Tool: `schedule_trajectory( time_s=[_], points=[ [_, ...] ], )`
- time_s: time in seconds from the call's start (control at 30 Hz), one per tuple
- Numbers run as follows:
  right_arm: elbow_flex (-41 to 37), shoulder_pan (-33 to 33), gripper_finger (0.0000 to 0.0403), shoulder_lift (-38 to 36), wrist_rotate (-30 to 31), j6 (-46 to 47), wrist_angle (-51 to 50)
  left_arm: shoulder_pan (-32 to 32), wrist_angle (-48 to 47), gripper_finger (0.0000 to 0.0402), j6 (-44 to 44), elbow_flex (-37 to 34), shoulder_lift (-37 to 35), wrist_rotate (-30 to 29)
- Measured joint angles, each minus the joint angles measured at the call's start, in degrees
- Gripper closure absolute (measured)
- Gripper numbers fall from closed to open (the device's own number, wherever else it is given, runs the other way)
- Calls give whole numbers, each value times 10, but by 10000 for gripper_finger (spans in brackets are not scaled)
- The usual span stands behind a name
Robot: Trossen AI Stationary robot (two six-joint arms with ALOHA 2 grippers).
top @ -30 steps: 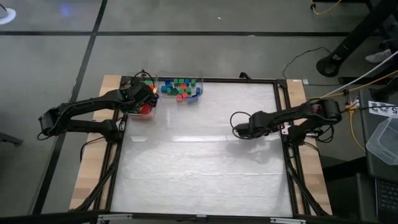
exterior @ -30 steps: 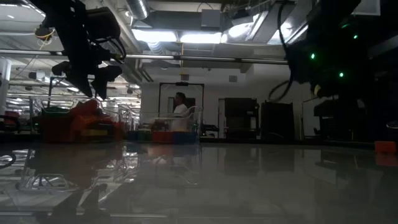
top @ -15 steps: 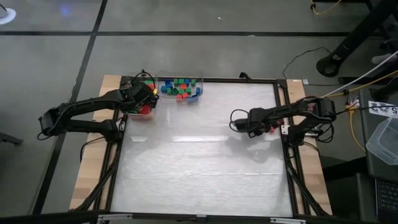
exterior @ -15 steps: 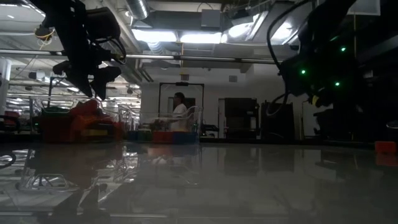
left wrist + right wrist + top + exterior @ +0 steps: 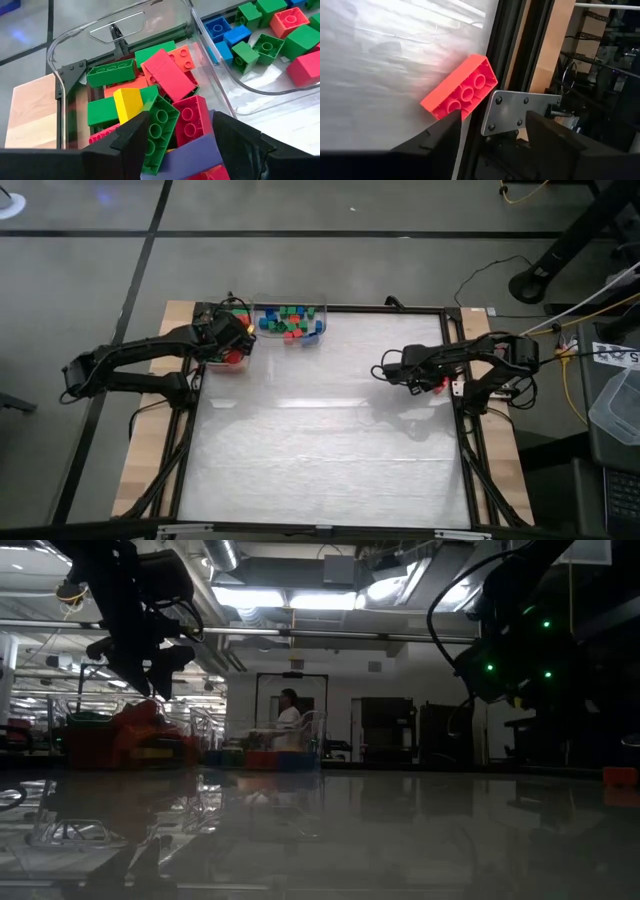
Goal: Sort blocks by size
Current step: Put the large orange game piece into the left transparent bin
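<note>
Blocks fill two clear containers at the far left corner of the surface (image 5: 320,440). A left bin (image 5: 65,60) holds the longer rectangular bricks, heaped in red, green, yellow and orange, among them a long red brick (image 5: 170,75) lying tilted on top and a long green brick (image 5: 111,73) toward the far wall. Just beside it on the right, a clear tray (image 5: 290,323) holds the short square blocks (image 5: 265,35) in blue, green and red, spread loosely.

The left gripper (image 5: 172,142) hangs over the left bin, its fingers apart with a green brick (image 5: 159,132) and a purple brick (image 5: 192,155) showing between them; whether either is gripped cannot be told.

The right gripper (image 5: 388,370) is above the right side of the surface, near the dark frame that edges it. In the right wrist view its fingers stand apart with nothing between them. Beyond them an orange-red rectangular brick (image 5: 461,87) lies alone on the surface, studs up, right against the frame rail and next to a grey metal bracket plate (image 5: 520,112).

In the low view, a person (image 5: 290,712) stands far back in the room behind the surface.
</note>
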Motion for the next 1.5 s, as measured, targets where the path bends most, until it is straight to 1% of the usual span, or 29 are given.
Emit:
schedule_trajectory(
  time_s=[0.13,0.27,0.4,0.6,0.73,0.87,0.97,1.23,1.5],
  points=[
    [0,0,214,1,9,5,1,-7,0,197,0,0,0,0],
    [0,0,242,12,3,5,19,-14,0,197,0,0,0,0],
    [0,0,260,41,5,4,29,-23,0,197,0,0,0,0],
    [0,0,279,98,4,2,4,-37,0,197,0,0,0,0],
    [0,0,284,122,-7,-1,25,-43,0,197,0,0,0,0],
    [0,0,285,127,-26,-36,56,-43,0,197,0,0,0,0],
    [8,1,285,127,-40,-42,59,-43,0,197,0,0,0,0],
    [65,6,286,127,-71,-57,56,-43,0,197,0,0,0,0],
    [156,61,286,127,-84,-71,109,-43,0,197,0,0,0,0]
  ],
)
